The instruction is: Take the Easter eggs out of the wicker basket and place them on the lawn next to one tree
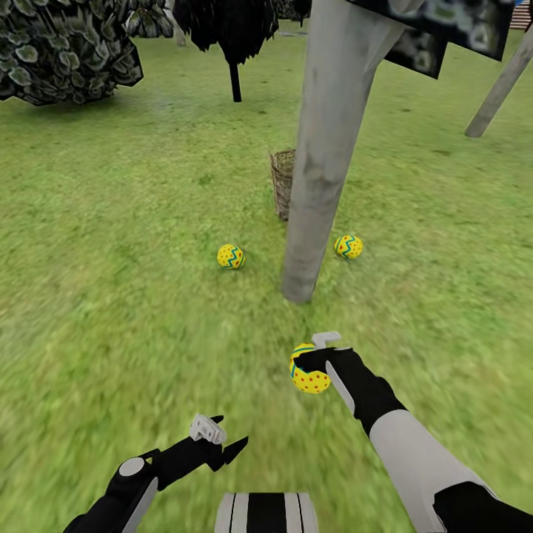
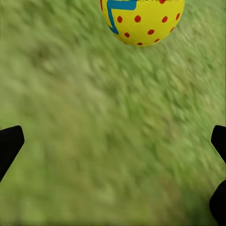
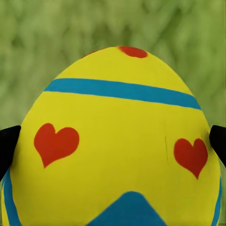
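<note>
Yellow with red dots and a blue band, the third egg [image 1: 309, 372] sits clamped in our right gripper [image 1: 314, 363], whose jaws close on its two sides; in the right wrist view the egg [image 3: 115, 146] fills the space between the dark fingertips [image 3: 8, 146], its pointed end aimed at the top of the picture, so its long axis runs across the fingers. What the coming move turns on is how this egg lies to the tree [image 1: 322, 148]: the trunk's foot meets the lawn [image 1: 111, 318] just beyond and slightly left of the held egg, near but not touching. We judge a move closer to the tree, then a lowering and release, is all that remains. Two eggs already lie on the grass, one [image 1: 231, 256] left of the trunk and one [image 1: 348, 246] right of it, both near its base. The wicker basket [image 1: 283, 181] stands behind the trunk, partly hidden; we cannot see inside it. Our right arm reaches forward, angled inward. Our left gripper [image 1: 220, 438] hangs low, jaws spread and empty, and its wrist view catches the held egg [image 2: 141, 21] ahead.
</note>
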You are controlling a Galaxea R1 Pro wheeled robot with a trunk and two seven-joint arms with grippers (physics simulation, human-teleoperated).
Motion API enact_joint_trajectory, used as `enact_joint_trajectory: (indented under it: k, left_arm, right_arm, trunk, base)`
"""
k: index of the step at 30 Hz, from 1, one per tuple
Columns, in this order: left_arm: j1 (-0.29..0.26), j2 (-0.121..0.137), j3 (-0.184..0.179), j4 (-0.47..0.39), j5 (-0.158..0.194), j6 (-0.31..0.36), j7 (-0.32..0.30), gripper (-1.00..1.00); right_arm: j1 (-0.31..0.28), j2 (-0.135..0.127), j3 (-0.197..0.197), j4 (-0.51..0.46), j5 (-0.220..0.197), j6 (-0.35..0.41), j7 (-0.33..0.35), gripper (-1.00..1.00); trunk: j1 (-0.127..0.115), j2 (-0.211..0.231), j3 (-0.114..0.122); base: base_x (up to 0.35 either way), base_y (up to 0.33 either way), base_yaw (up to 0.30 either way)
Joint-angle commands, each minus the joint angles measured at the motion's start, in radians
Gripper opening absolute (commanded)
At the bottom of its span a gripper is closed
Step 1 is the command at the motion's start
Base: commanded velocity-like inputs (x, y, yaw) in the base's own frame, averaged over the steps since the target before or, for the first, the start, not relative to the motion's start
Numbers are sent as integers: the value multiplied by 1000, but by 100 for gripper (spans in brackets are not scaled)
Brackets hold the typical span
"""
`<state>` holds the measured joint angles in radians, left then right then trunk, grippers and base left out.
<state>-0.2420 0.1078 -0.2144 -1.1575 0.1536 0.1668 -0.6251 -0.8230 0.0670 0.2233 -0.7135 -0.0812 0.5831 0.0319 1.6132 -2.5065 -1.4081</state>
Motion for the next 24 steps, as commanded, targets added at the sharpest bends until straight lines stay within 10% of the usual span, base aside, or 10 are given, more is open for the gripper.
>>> enact_joint_trajectory:
  k: [1, 24]
  left_arm:
    - [0, 2, -2, -3, 11, 10, -1, 100]
    - [0, 5, -2, -65, 10, 60, -2, 100]
  right_arm:
    - [-2, -1, 1, 3, -10, 4, -3, -100]
    - [-47, 0, -1, 149, -15, -138, -23, -100]
  trunk:
    - [0, 0, -1]
    - [0, 0, -1]
  base:
    - [0, 0, 0]
    - [139, 0, 0]
